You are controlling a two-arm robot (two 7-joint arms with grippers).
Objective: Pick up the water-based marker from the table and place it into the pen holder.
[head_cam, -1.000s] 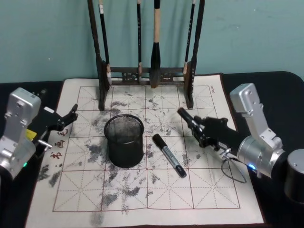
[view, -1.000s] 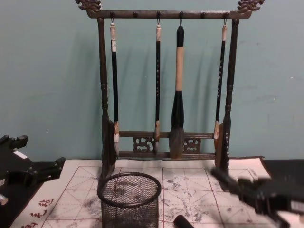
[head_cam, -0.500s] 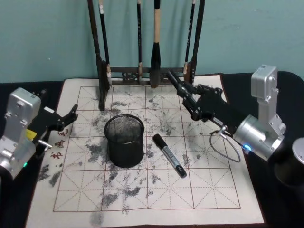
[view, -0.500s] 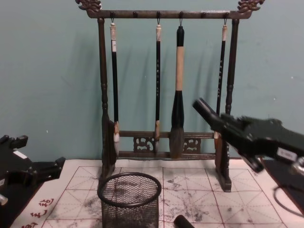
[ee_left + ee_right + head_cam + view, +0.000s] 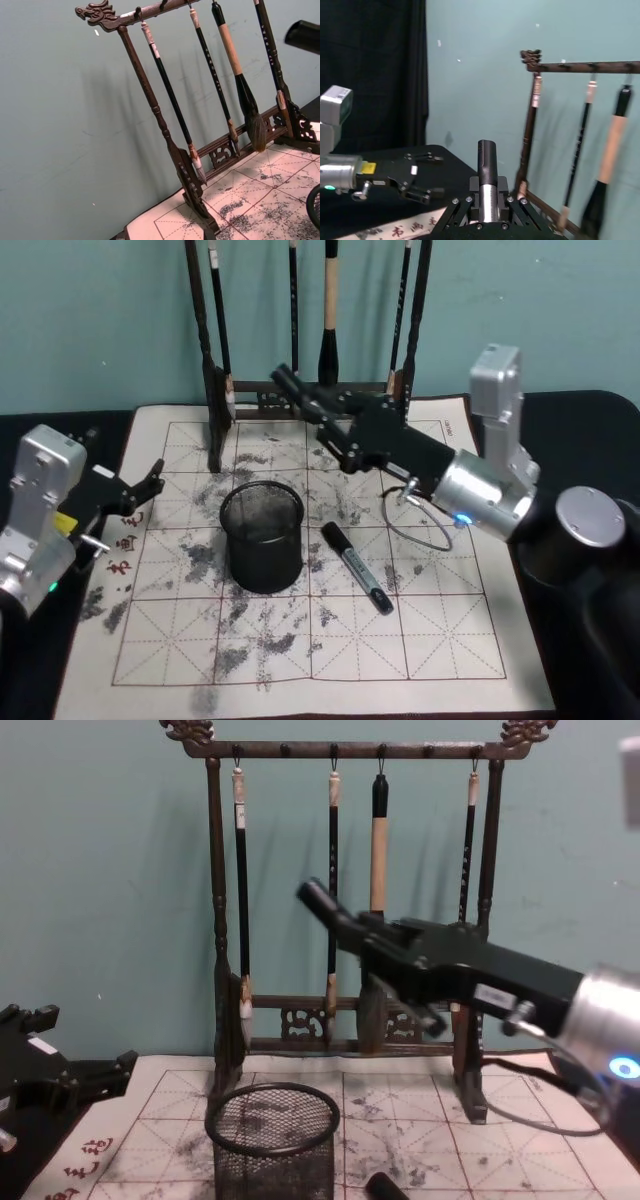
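**R pincer (image 5: 287,377) swung toward holder; marker picked**

Fingers closed on water-based marker. It went up and left, now by brush rack (image 5: 212,410), above pen holder (image 5: 262,550). Another marker (image 5: 356,567) lies on table (image 5: 430,630), right of holder. L pincer (image 5: 152,485) apart, parked.

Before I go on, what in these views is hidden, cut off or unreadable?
Marker on table: chest view, bottom edge cuts off all but one end; head view, label too small to read.
Pen holder: left wrist view, right edge leaves a sliver; chest view, bottom edge hides its base.
Brush rack: head view, right arm covers part of its rail.
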